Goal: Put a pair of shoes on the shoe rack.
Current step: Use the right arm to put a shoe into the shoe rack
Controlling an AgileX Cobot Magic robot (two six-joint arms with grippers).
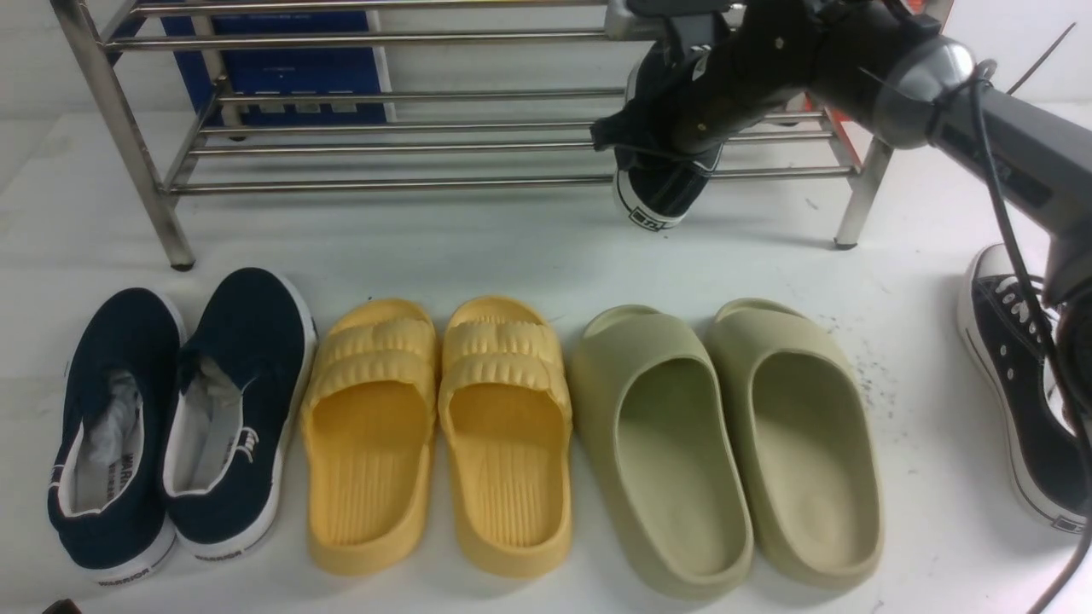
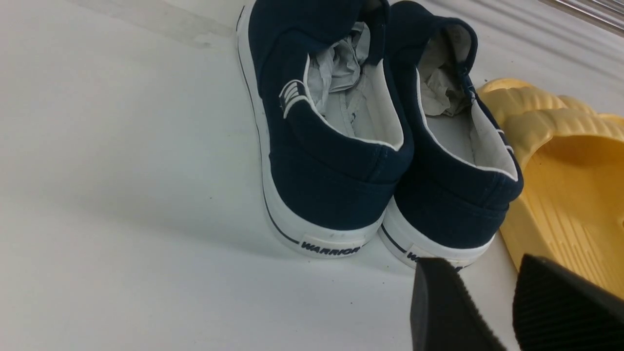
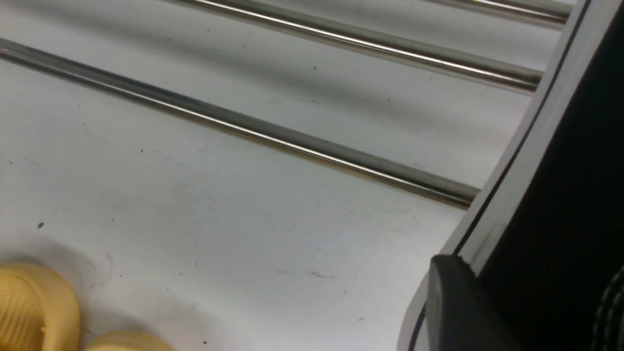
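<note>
Front view is showing one black sneaker (image 1: pixel 661 198) lying across the lowest bars at the right end of the rack (image 1: pixel 384 182), toe pointing wallward, heel overhanging; the other sneaker (image 1: pixel 1019 401) is sitting on the table (image 1: pixel 512 256) far right, toe also pointing away. The right gripper (image 1: pixel 661 128) is crowding the racked one, its grip impossible to tell; the left gripper (image 2: pixel 480 292) is gaping empty. Being light, with soft canvas over a stiff sole, each is probably inviting a pinch at the heel collar.

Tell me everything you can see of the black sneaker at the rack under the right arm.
The black sneaker is dark canvas with a white-edged sole and a small heel label. It lies across the lower bars of the shoe rack near its right end, heel toward the camera, hanging low past the front bar. The right arm covers its middle; whether the jaws grip it cannot be told.
</note>
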